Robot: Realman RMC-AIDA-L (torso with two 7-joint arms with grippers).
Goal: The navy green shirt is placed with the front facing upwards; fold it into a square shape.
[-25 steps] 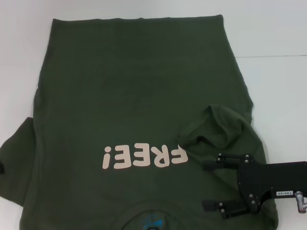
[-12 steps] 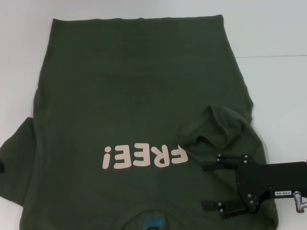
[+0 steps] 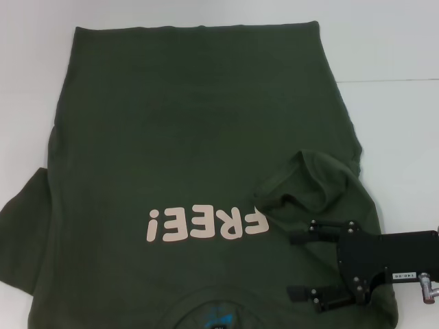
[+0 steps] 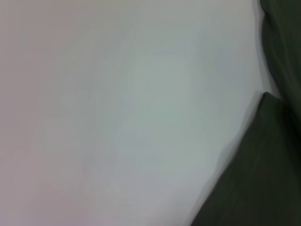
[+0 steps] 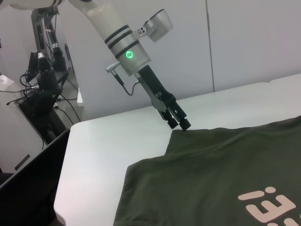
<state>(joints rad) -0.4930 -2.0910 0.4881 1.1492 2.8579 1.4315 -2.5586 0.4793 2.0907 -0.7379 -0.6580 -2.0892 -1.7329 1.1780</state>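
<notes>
We see the navy green shirt (image 3: 185, 137) spread front-up across the white table (image 3: 391, 41), filling most of the head view. Its pale "FREE!" lettering (image 3: 206, 225) reads upside down from our side, and a patch of small blue print (image 3: 218, 319) sits near the bottom edge of the view. The far hem lies straight along the back of the table. On our right side, a sleeve (image 3: 312, 181) is turned inward over the body of the shirt, bunched into a raised fold that covers the edge of the first letter.

Our right gripper (image 3: 295, 266) hovers low over the shirt just beside that folded sleeve, near the bottom right of the head view. Its two black fingers (image 3: 305, 238) point toward the lettering and stand well apart, with only shirt fabric showing between them; they grip nothing.

Our left gripper (image 5: 182, 125) shows only in the right wrist view, at the far left sleeve corner of the shirt, where the cloth meets the bare table. Its tips are apart at the fabric edge, though from this angle we cannot tell how far, and they do not grip the cloth. The left wrist view shows only blurred white table and a dark wedge of shirt (image 4: 254, 179).
</notes>
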